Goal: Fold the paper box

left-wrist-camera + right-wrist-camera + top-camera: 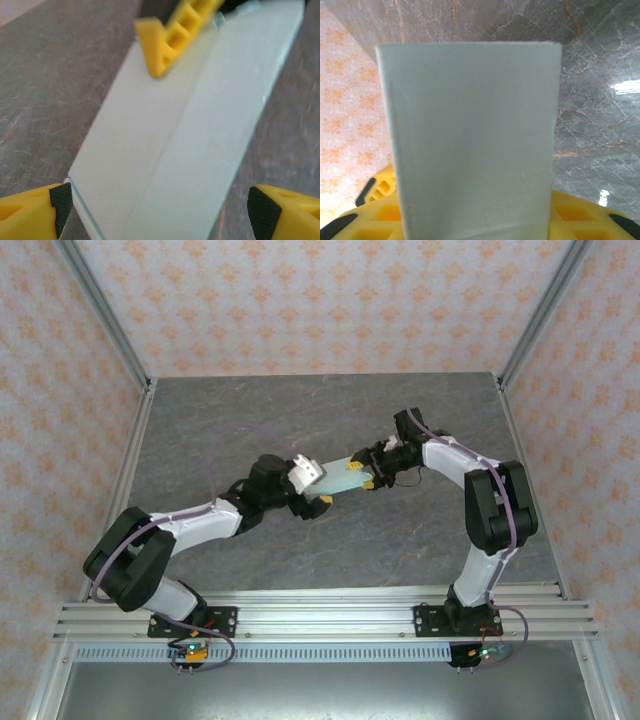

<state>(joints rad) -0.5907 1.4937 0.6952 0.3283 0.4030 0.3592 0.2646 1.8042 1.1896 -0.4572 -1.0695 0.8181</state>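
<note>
The box (pixel 342 478), a flat pale mint-green piece, hangs above the grey desk (pixel 300 410) between the two end effectors, which face each other. The right end effector (pixel 365 477) is clamped on the box's far end. In the left wrist view one of its yellow fingers (pixel 160 45) lies across the top face, beside a crease that runs the length of the box (pixel 175 140). In the right wrist view the box (pixel 470 135) rises from between the jaws of the right end effector (pixel 480 227) and extends straight out ahead of it. The left end effector (pixel 160 210) stands wide open around the near end. Its left pad (pixel 61 205) sits just beside the box's corner, and its right pad (pixel 260 207) is apart from the opposite edge. It has hold of nothing.
</note>
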